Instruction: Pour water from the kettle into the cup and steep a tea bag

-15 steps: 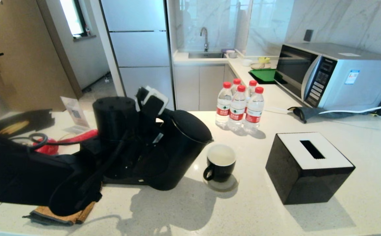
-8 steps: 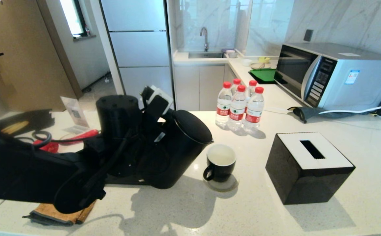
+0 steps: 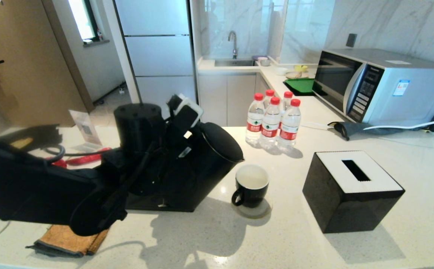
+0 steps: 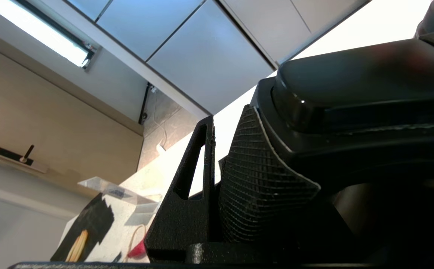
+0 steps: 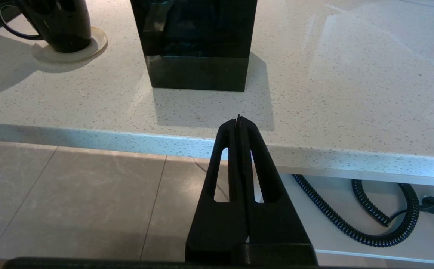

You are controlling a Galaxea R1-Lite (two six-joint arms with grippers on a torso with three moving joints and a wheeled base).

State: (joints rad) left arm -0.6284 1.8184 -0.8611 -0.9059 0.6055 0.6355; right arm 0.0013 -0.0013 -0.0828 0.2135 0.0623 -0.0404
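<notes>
The black kettle [image 3: 211,164] is tipped toward the cup [image 3: 251,186], its spout just above the cup's left rim. My left gripper [image 3: 175,147] is shut on the kettle's loop handle [image 4: 351,86], with the handle against the ribbed pad [image 4: 254,175]. No stream shows at the spout. The cup stands on a round coaster [image 3: 256,212]; its white inside shows no water. The tea bag is out of view. My right gripper [image 5: 238,119] is shut and empty, parked just past the counter's front edge, with the cup [image 5: 63,22] far off.
A black tissue box [image 3: 351,190] stands right of the cup, also in the right wrist view as the tissue box [image 5: 198,37]. Red-capped bottles [image 3: 273,119] are behind the cup, a microwave [image 3: 381,86] at the back right. A brown mat [image 3: 67,239] lies under my left arm.
My left arm has risen and moved right, and the kettle has tipped further toward the cup. The cup and the box have not moved.
</notes>
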